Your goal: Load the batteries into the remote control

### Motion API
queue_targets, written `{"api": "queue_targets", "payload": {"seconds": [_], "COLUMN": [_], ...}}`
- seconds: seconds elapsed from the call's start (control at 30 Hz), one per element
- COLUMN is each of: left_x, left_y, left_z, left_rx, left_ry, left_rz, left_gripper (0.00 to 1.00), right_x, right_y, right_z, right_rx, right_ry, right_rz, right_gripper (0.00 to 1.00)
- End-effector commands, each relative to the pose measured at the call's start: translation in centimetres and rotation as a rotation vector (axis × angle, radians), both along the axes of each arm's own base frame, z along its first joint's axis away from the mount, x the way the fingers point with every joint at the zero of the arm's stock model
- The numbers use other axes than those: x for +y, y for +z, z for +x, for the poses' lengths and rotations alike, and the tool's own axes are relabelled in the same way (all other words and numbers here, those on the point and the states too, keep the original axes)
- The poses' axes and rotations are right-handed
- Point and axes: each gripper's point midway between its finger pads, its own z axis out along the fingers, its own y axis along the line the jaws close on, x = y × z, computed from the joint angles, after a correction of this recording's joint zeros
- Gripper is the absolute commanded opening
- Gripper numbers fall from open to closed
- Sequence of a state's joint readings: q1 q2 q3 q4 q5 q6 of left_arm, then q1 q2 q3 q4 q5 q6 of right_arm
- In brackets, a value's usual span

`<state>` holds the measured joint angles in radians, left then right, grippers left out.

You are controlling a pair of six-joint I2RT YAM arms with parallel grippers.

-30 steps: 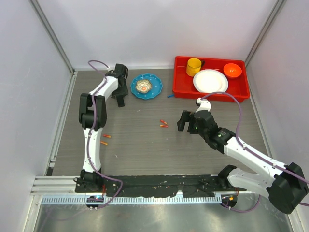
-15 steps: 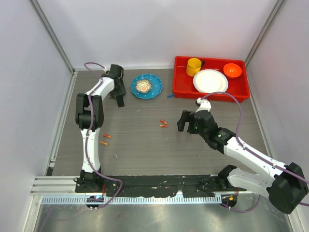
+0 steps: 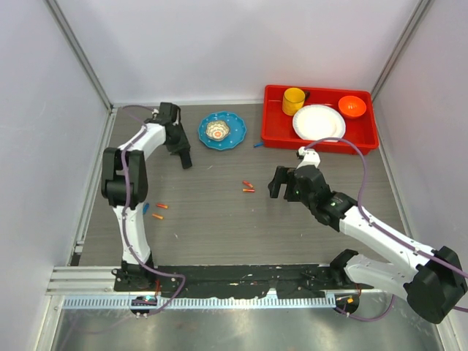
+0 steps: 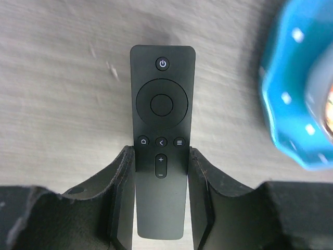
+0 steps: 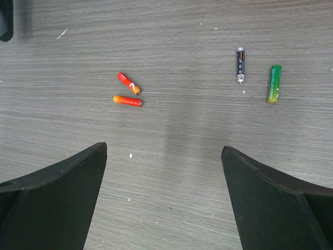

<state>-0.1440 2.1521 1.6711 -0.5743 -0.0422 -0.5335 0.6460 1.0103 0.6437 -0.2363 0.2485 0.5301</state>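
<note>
Near the plate (image 4: 291, 104), left gripper (image 4: 162, 153) clamps the remote (image 4: 162, 104) buttons-up; its grip is near the middle. Right gripper (image 5: 164, 150) gapes above batteries (image 5: 128, 101).

Desk (image 3: 219, 227): grey wood-grain surface under both claws.

Blue plate (image 3: 222, 131): just to the right of the left claw (image 3: 183, 155). It carries a small patterned bowl (image 3: 217, 130) at its centre.

Red tray (image 3: 272, 137): beyond the right claw (image 3: 276, 183), at the far right of the desk. It holds:
- yellow cup (image 3: 294, 101), far-left corner
- white plate (image 3: 319, 122), centre
- orange bowl (image 3: 352, 107), far-right corner

Black battery (image 5: 240, 65) and green battery (image 5: 274, 83): ahead of the right claw on its right-finger side. They lie near each other without touching, roughly parallel.
</note>
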Motion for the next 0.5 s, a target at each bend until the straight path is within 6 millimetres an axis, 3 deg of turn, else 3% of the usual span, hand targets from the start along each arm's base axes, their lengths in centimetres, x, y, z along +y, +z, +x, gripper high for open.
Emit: {"api": "queue_targets", "payload": {"seconds": [0.0, 0.03, 0.07, 0.1, 0.13, 0.17, 0.2, 0.3, 0.47], "left_x": [-4.5, -5.2, -5.7, -7.0, -8.0, -8.6, -9.1, -10.6, -12.5], "left_y": [10.7, 12.3, 15.3, 14.4, 16.5, 19.4, 18.8, 20.9, 23.2], "left_z": [-1.1, -1.4, -2.4, -4.6, -4.6, -6.0, -7.0, -11.1, -17.0], "left_rx": [-0.240, -0.291, -0.357, -0.328, -0.409, -0.484, -0.527, -0.617, -0.753], "left_ry": [-0.061, -0.066, -0.080, -0.123, -0.138, -0.170, -0.191, -0.249, -0.349], "left_rz": [-0.239, -0.274, -0.324, -0.403, -0.493, -0.555, -0.605, -0.791, -0.980], "left_gripper": [0.20, 0.18, 0.17, 0.16, 0.16, 0.15, 0.15, 0.00, 0.00], "right_x": [0.8, 0.9, 0.9, 0.9, 1.0, 1.1, 1.3, 2.5, 6.3], "right_y": [3.4, 3.8, 4.0, 4.3, 4.5, 4.9, 5.2, 6.6, 8.9], "right_z": [1.1, 1.2, 1.3, 1.3, 1.4, 1.6, 1.6, 1.2, -1.1], "right_rx": [-0.062, -0.070, -0.075, -0.081, -0.085, -0.099, -0.098, -0.140, -0.157], "right_ry": [-0.006, -0.008, -0.012, -0.021, -0.028, -0.038, -0.055, -0.001, 0.213], "right_rz": [0.051, 0.060, 0.063, 0.078, 0.093, 0.116, 0.152, 0.256, 0.438], "right_gripper": [0.97, 0.97, 0.97, 0.96, 0.96, 0.95, 0.95, 0.95, 1.00]}}
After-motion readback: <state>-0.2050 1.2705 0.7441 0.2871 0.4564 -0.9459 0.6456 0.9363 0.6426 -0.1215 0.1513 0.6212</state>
